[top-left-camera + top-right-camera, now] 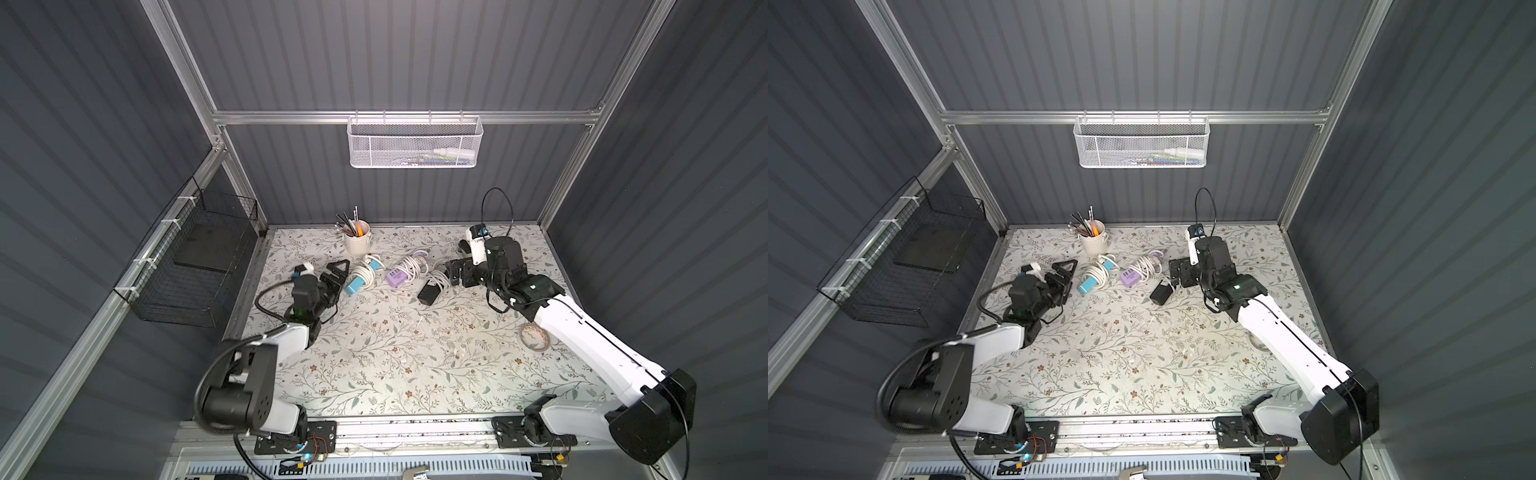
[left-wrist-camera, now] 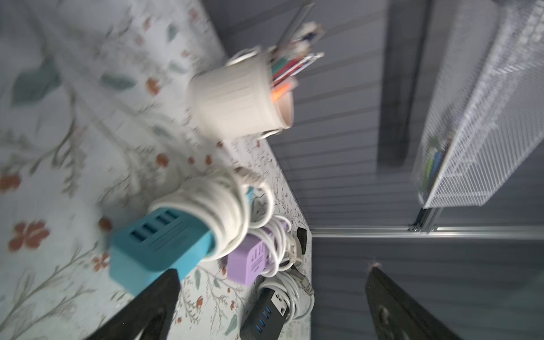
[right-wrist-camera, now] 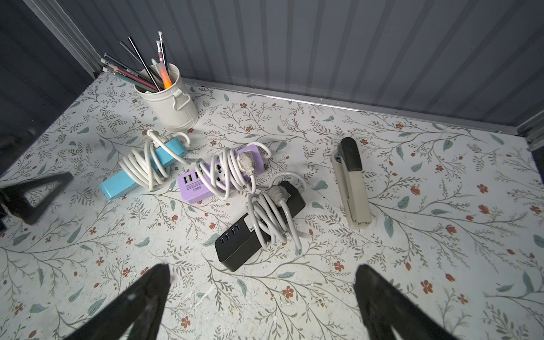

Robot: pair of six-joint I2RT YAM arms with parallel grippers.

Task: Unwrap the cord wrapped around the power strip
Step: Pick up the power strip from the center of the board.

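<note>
Nearest to my base, a roll of pale tape (image 1: 535,336) lies flat on the flower-patterned surface (image 1: 395,365), just beside my right forearm. Further in, my left end effector (image 1: 340,276) has its fingers spread wide and holds nothing. It is just beside the near end of the blue plastic power strip (image 1: 360,279). My right end effector (image 3: 262,269) is also spread wide and empty, near the black plastic power strip (image 3: 235,247).

Three strips lie in a row on the far half of the surface: the blue one at the left, the purple plastic power strip (image 3: 200,191) in the middle, the black one at the right. Their long axes are almost parallel and run diagonally, with the USB ends pointing to the near-left and the other ends to the far-right. Each strip has a white cord (image 3: 141,164) wound in several loops around its middle. On the purple and the black one the plug rests on top.

To the right of the black strip, and apart from it, lies a grey and black stapler (image 3: 351,184). Just behind the blue strip a cream metal cup (image 1: 357,245) stands upright, with pencils and pens (image 3: 138,79) inside.

On the left wall a black wire basket (image 1: 178,291) holds a dark flat slab (image 1: 208,245). On the back rail hangs a white mesh basket (image 1: 395,145) with some coloured things inside, too small to tell.
</note>
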